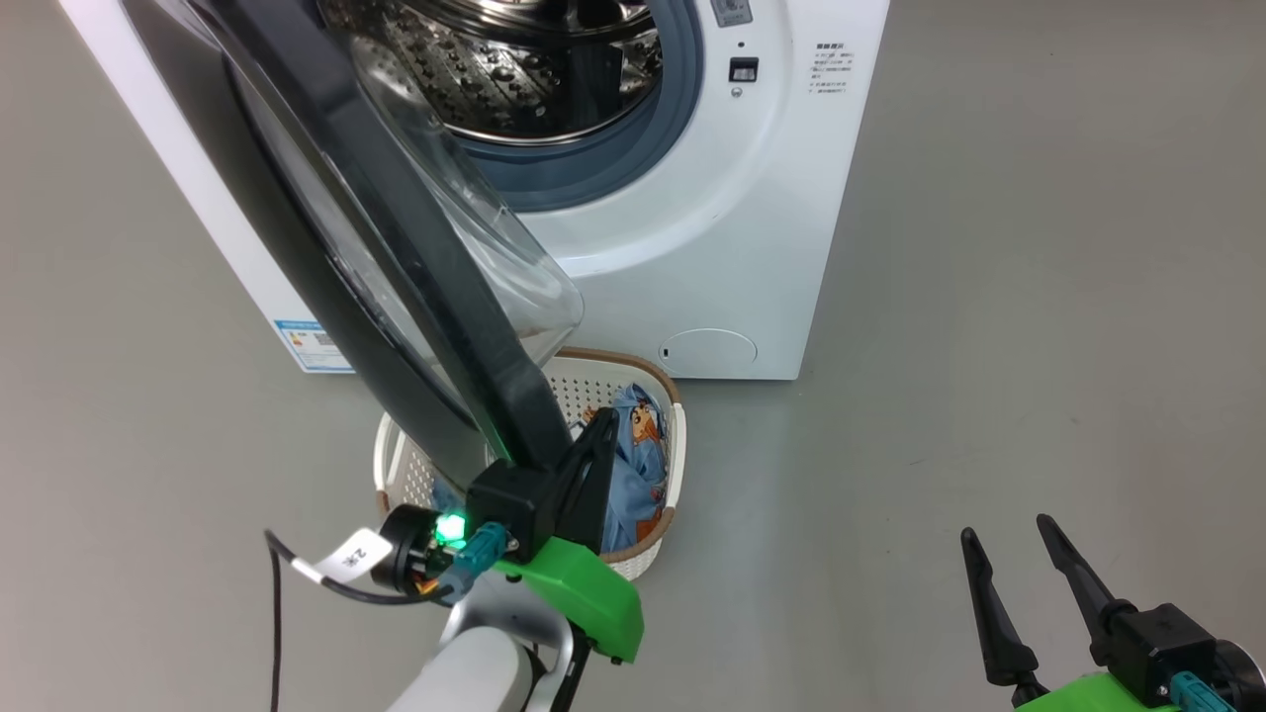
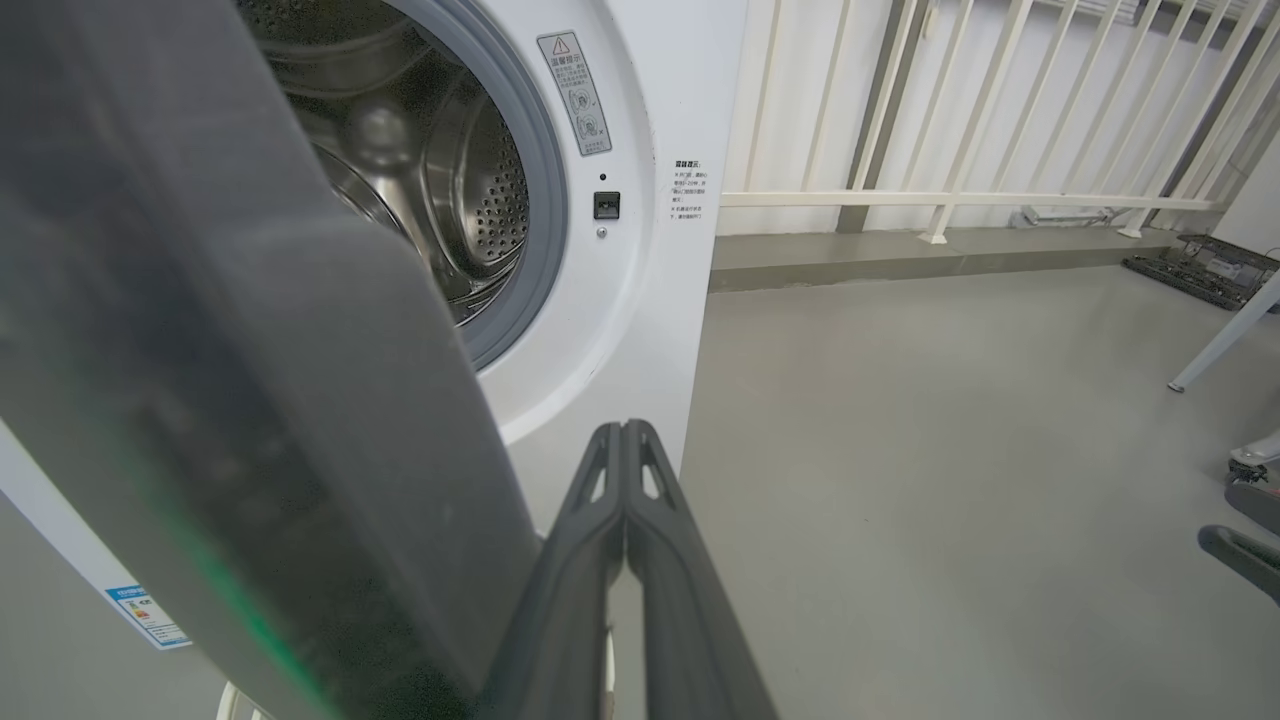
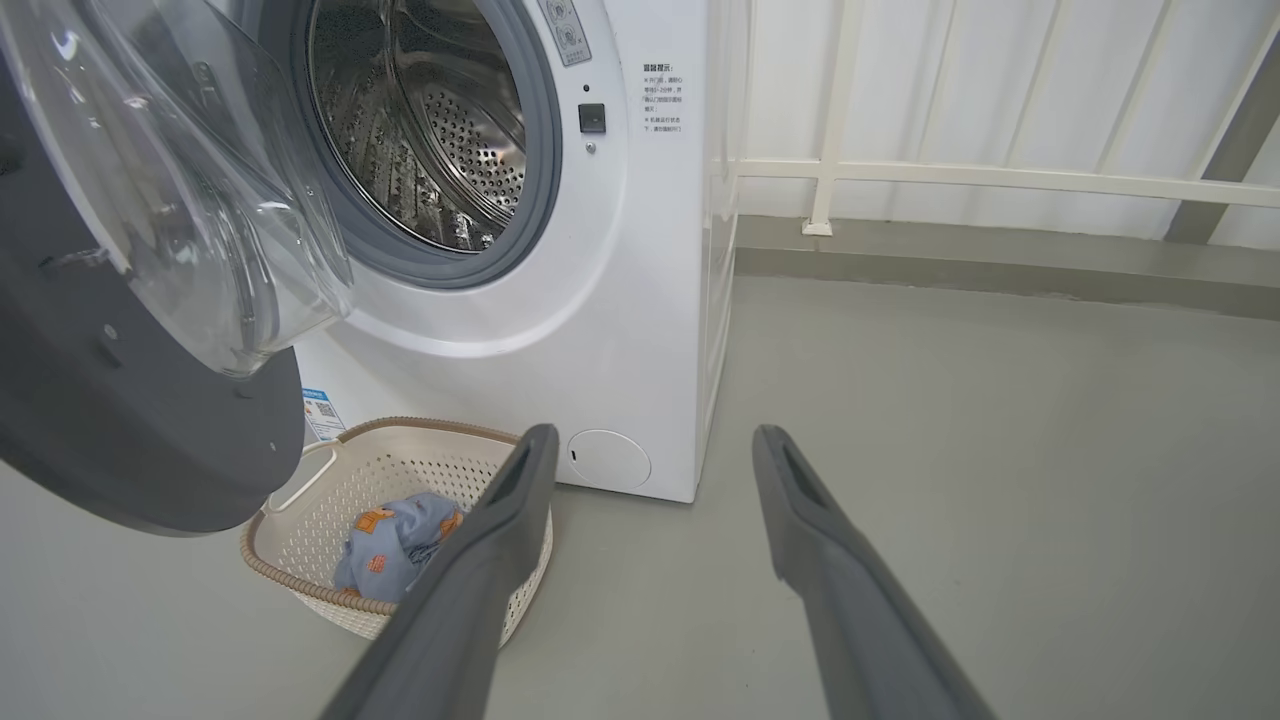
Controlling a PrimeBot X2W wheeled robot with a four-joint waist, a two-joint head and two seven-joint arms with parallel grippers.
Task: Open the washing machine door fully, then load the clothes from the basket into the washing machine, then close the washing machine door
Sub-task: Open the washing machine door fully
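The white washing machine stands with its steel drum exposed. The washing machine door with its black rim and clear glass bowl is swung out towards me, over the basket. Light-blue clothes with orange figures lie in the basket. My left gripper is shut on nothing, its fingers lying against the inner side of the door's lower edge. Its wrist view shows the closed fingertips beside the door. My right gripper hangs open at the lower right, away from everything; its wrist view shows the basket and clothes.
Grey floor spreads to the right of the machine. A white railing runs behind it on a raised step. A white table leg and some dark gear stand far right. A tagged cable loops off my left wrist.
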